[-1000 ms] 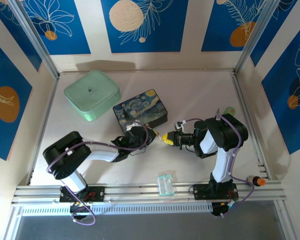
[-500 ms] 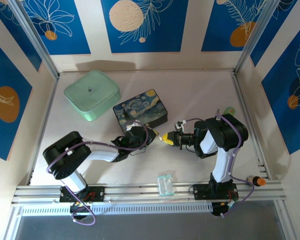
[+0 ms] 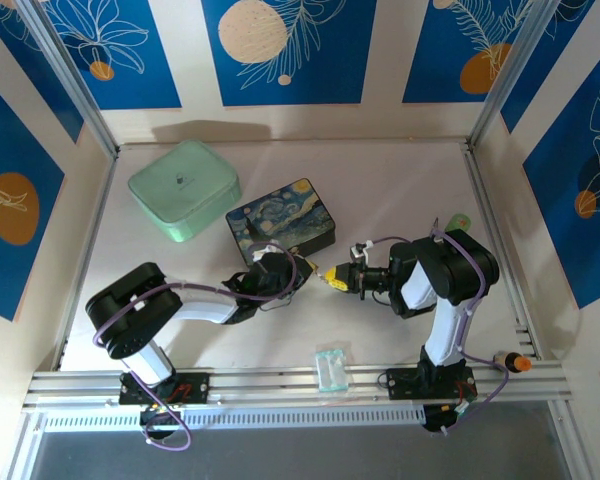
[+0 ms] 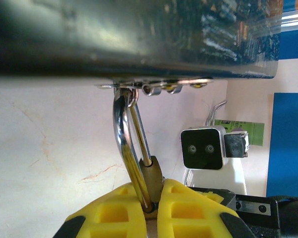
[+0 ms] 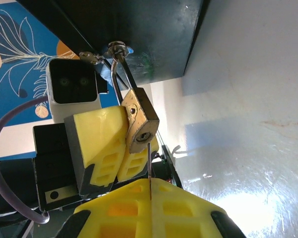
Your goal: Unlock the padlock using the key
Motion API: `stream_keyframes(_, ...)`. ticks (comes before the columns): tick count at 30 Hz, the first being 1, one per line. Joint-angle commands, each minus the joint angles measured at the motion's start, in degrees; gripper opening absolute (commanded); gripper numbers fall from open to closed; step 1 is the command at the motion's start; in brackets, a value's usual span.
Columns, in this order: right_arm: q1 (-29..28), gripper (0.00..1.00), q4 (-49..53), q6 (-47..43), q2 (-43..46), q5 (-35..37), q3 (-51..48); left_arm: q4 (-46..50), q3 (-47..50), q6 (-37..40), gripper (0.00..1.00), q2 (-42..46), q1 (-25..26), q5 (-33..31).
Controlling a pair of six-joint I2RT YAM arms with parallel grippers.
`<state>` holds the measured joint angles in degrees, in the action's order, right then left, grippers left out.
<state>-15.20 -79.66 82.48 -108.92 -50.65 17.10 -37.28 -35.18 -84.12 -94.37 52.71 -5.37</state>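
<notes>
The brass padlock (image 5: 141, 124) hangs by its silver shackle (image 4: 124, 144) from the hasp of the starry-night tin (image 3: 280, 222). My left gripper (image 4: 151, 191) is shut on the padlock's body (image 4: 154, 176), its yellow fingers (image 5: 102, 136) on either side. The keyhole faces my right gripper (image 5: 150, 184), which is shut on the thin silver key (image 5: 149, 163). The key's tip sits just below the keyhole, at the edge of the padlock's bottom face. From above, the two grippers meet tip to tip in front of the tin, left (image 3: 302, 268) and right (image 3: 332, 280).
A mint-green box (image 3: 184, 188) stands at the back left, beside the tin. A small clear plastic packet (image 3: 330, 368) lies on the front rail. A green item (image 3: 460, 221) sits by the right wall. An orange knob (image 3: 515, 361) is at the right end of the rail.
</notes>
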Motion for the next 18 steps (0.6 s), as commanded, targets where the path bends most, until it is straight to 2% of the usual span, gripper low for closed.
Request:
stream_keyframes(1,-0.03,0.00,-0.67,-1.73,0.74,-0.82,-0.83,-3.31,0.24,-3.43,0.00,-1.14,-0.39,2.64)
stream_keyframes(18,0.06,0.00,-0.68,-1.77,1.80,-1.93,-0.76,-4.80,1.38,-4.22,0.00,-1.17,-1.46,3.22)
